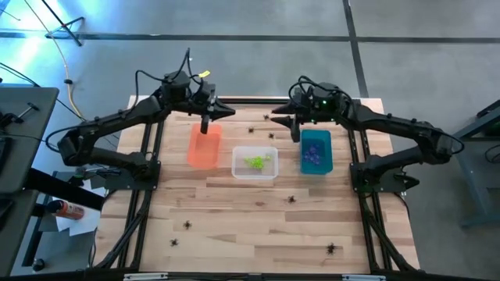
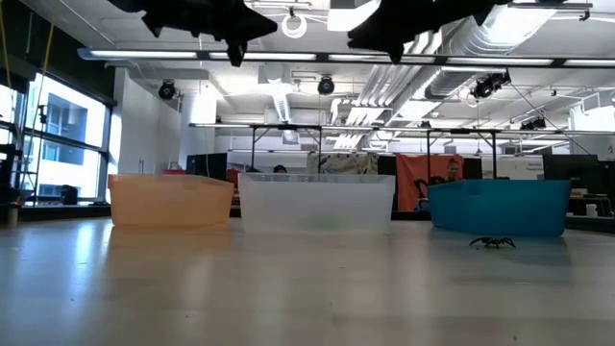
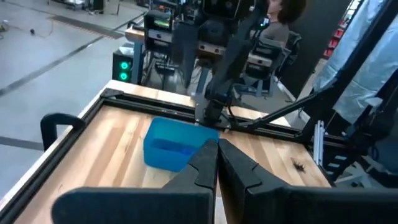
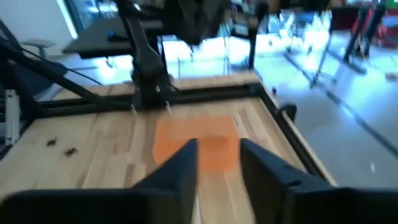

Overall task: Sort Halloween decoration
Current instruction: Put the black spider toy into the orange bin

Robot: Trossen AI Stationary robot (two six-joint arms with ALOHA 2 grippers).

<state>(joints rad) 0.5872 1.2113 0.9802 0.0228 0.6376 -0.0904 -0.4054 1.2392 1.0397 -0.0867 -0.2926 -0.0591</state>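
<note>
Three bins stand in a row on the table: an orange bin [image 1: 203,147], a clear bin [image 1: 255,162] with lime green trinkets [image 1: 256,161] in it, and a teal bin [image 1: 316,152] with purple trinkets [image 1: 314,154] in it. Black spider trinkets lie loose on the wood: three behind the clear bin [image 1: 251,129] [image 1: 272,135], one in front of the bins [image 1: 292,200] [image 2: 492,242], and others toward the near edge [image 1: 187,225] [image 1: 333,249]. My left gripper [image 1: 205,125] [image 3: 217,152] hangs shut over the orange bin's far end, with nothing showing between its fingers. My right gripper [image 1: 295,133] [image 4: 217,158] hangs open beside the teal bin's far left corner.
Black frame rails [image 1: 148,172] run along the table's left, right and far sides. The wood between the bins and the near edge holds only scattered spiders. A person [image 3: 283,12] sits in the room beyond the table. No spiders lie beside the orange bin [image 4: 199,143].
</note>
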